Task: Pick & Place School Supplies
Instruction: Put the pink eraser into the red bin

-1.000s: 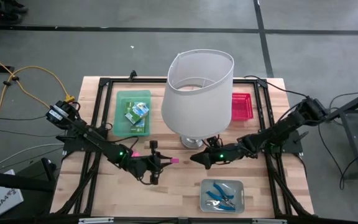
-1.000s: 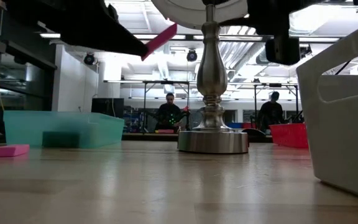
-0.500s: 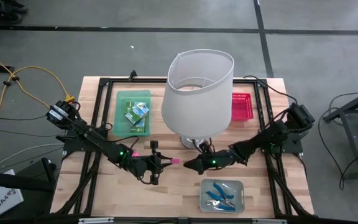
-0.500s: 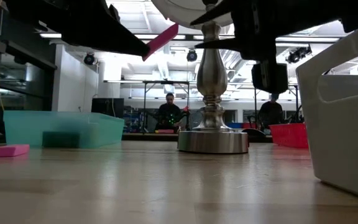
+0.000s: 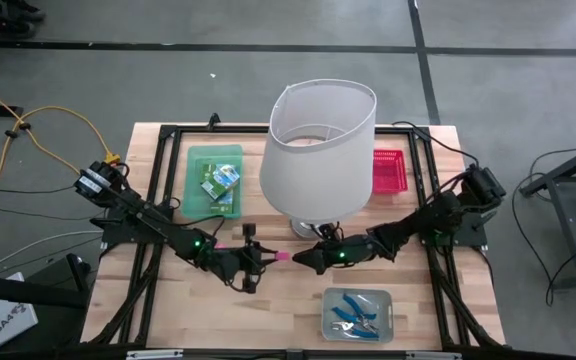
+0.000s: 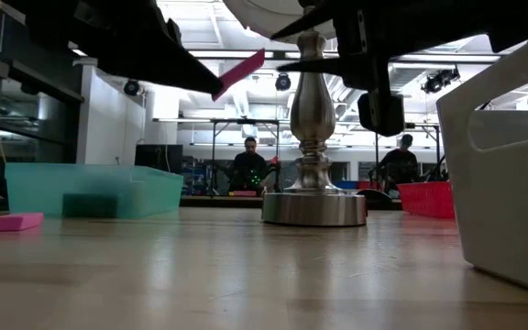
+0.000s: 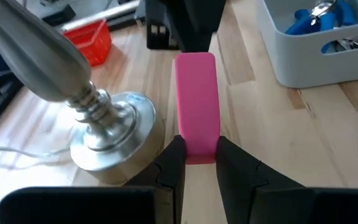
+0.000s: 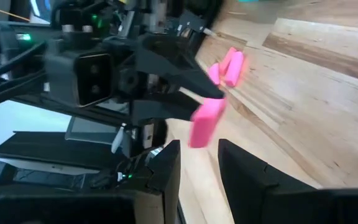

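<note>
The big white fabric lampshade [image 5: 318, 150] hides most of the silver metal lamp base [image 5: 306, 229] in the high view. In the low view the shade is cut off by the top edge, and the clear grey plastic tray [image 6: 507, 156] by the right edge. The printed green-yellow boxes [image 5: 221, 183] in the green plastic tray [image 5: 196, 185] are too small to read. The two people [image 6: 250, 165] behind the table are too distant to make out. The right wrist view is motion-blurred around the pink rectangular eraser block [image 8: 205, 122].

Pink eraser [image 7: 196, 99], blue-handled pliers [image 5: 353, 313] in grey tray [image 5: 329, 305], red basket [image 5: 388, 171], white lampshade [image 5: 313, 170].
</note>
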`<act>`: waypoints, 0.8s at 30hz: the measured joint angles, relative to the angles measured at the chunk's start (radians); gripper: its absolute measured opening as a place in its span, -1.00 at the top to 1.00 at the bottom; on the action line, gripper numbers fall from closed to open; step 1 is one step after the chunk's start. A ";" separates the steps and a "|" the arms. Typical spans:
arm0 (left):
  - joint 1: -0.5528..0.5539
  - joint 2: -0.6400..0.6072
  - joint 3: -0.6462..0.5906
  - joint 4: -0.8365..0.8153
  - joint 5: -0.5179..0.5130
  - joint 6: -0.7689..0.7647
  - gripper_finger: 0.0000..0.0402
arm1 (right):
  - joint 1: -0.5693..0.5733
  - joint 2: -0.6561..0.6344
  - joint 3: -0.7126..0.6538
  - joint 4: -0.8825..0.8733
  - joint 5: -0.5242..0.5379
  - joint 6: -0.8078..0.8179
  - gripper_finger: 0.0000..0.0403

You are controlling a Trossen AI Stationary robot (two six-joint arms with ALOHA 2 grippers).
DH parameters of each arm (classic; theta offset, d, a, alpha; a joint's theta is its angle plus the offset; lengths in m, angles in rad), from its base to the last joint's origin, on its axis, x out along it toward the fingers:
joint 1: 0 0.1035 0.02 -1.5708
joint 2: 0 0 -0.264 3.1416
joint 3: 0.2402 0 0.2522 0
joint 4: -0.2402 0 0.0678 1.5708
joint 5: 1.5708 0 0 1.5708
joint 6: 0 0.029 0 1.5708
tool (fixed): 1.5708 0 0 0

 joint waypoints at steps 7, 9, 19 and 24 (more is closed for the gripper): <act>0.018 0.001 0.000 -0.014 0.024 -0.017 0.68 | 0.000 0.000 0.000 -0.004 0.000 -0.001 0.50; 0.018 0.001 0.000 -0.014 0.025 -0.015 0.68 | -0.002 0.000 0.000 -0.007 0.000 -0.004 0.50; 0.035 0.001 0.000 -0.014 0.036 0.000 0.68 | -0.037 0.000 0.000 -0.011 -0.023 -0.012 0.50; 0.064 0.001 0.000 -0.013 0.077 0.001 0.68 | -0.045 0.000 0.000 -0.011 -0.026 -0.023 0.50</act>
